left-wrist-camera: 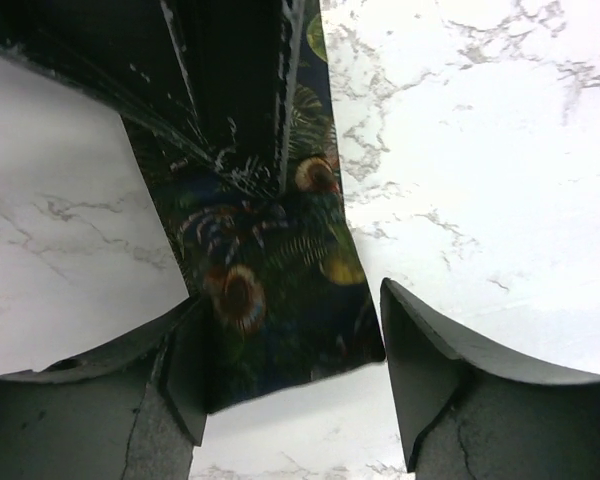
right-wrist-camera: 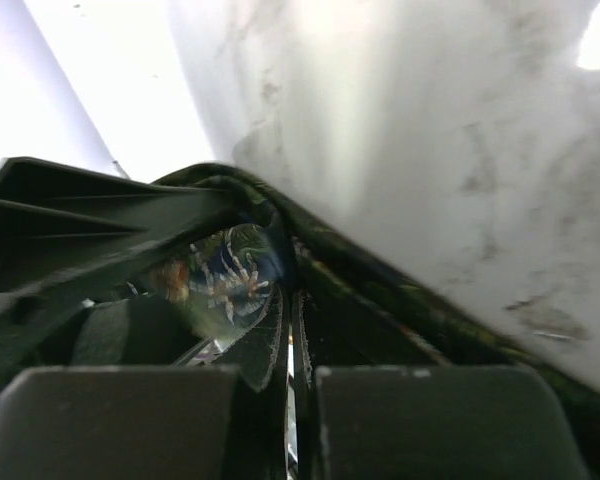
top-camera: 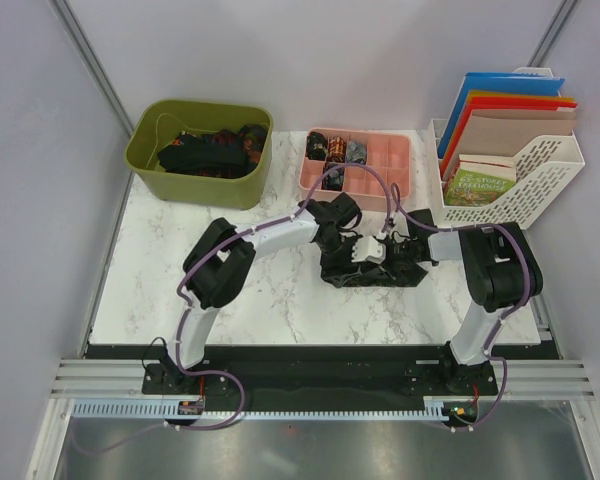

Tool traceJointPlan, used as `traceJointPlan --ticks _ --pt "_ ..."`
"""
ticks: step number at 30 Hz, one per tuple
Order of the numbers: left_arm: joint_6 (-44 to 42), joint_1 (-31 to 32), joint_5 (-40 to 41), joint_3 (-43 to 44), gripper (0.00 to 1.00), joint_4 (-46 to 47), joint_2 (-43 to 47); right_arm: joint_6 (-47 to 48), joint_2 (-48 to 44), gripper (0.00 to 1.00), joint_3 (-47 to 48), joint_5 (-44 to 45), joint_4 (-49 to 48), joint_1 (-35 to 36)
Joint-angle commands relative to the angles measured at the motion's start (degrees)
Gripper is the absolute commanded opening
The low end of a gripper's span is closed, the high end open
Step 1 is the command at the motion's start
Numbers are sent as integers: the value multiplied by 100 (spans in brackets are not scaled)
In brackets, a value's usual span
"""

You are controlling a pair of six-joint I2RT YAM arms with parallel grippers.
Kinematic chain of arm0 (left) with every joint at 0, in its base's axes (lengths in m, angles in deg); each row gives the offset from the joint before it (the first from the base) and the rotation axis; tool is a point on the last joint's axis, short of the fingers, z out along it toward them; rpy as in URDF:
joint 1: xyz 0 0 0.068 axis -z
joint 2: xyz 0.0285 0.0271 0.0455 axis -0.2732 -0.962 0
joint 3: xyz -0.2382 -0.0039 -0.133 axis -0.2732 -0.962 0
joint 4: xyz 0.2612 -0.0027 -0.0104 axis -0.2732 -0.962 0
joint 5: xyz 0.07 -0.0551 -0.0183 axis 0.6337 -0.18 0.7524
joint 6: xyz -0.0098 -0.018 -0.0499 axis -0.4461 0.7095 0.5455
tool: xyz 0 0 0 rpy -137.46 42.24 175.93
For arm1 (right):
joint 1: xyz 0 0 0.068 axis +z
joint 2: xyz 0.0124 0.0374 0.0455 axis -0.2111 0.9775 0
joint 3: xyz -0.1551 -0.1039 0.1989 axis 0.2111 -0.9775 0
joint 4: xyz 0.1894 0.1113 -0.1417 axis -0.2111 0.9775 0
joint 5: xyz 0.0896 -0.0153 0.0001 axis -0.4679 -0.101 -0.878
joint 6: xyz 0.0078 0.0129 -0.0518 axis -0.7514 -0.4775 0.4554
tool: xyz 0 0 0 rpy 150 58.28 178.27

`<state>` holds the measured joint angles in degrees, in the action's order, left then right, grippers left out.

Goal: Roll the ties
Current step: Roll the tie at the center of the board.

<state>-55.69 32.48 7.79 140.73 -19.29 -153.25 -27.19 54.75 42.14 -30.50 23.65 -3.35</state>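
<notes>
Necktie [left-wrist-camera: 270,320], dark with a mottled pattern, flat on the white marbled tabletop [top-camera: 280,300] between pale grey walls [top-camera: 330,60]. Its end lies between the spread fingers of the left gripper [left-wrist-camera: 288,295]; the right gripper [right-wrist-camera: 292,375] pinches a fold.

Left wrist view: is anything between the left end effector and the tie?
Nothing visible is. The tie lies on the table, directly between the open fingers of the left end effector.
</notes>
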Motion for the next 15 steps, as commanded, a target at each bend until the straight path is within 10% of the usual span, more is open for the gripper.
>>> traceJointPlan --ticks 1,15 --pt "385 -306 -463 -240 73 13 670 635 313 0 103 994 747 -58" --pt "746 -369 -278 -927 85 1342 742 750 489 0 209 1083 915 -58"
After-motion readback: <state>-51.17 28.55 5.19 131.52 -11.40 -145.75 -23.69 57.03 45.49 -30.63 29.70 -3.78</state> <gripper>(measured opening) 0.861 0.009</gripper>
